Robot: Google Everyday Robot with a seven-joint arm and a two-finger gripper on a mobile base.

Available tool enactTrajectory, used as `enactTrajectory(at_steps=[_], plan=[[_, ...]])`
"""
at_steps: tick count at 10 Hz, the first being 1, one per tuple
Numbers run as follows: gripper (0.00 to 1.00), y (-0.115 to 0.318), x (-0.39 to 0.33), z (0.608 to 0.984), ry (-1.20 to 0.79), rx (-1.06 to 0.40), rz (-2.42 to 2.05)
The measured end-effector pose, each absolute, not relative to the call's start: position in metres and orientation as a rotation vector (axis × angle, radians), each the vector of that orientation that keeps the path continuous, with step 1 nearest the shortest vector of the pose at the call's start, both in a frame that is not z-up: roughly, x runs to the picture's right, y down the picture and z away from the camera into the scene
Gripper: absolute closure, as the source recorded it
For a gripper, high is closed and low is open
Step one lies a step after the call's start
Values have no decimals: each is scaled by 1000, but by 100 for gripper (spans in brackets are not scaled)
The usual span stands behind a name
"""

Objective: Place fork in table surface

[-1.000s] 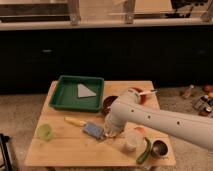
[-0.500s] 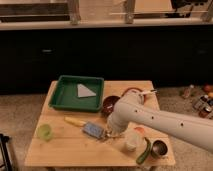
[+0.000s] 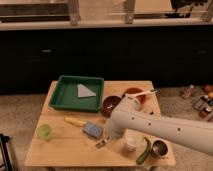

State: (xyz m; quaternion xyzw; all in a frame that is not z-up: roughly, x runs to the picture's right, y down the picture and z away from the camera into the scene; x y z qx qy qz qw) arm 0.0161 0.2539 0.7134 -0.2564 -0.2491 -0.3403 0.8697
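Note:
My white arm reaches in from the right, and its gripper [image 3: 106, 139] hangs over the front middle of the light wooden table surface [image 3: 70, 150], mostly hidden under the wrist. A small pale slim thing, the fork [image 3: 101, 144], shows at the gripper's tip, well above the tabletop. I cannot tell whether it is held. It shows just in front of the blue sponge [image 3: 92, 130].
A green tray [image 3: 62, 97] with a white napkin stands at the back left. A green cup [image 3: 45, 131], a yellow-handled utensil [image 3: 75, 121], a dark bowl [image 3: 109, 104], a red bowl with a white spoon [image 3: 146, 93], a white cup [image 3: 131, 144], a cucumber [image 3: 144, 151] and a metal cup [image 3: 160, 148] are on the table.
The arm's end has moved slightly down and toward the table's front. Nothing else on the table has moved.

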Motion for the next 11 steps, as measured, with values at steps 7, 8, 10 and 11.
enactTrajectory(at_steps=[7,8,10,11], plan=[[84,299,-9,738,-542,-548,-677],[72,304,-13,740,-551,-553,-675],[55,308,-16,744,-557,-558,-665],[44,310,-17,745,-561,-559,-657]])
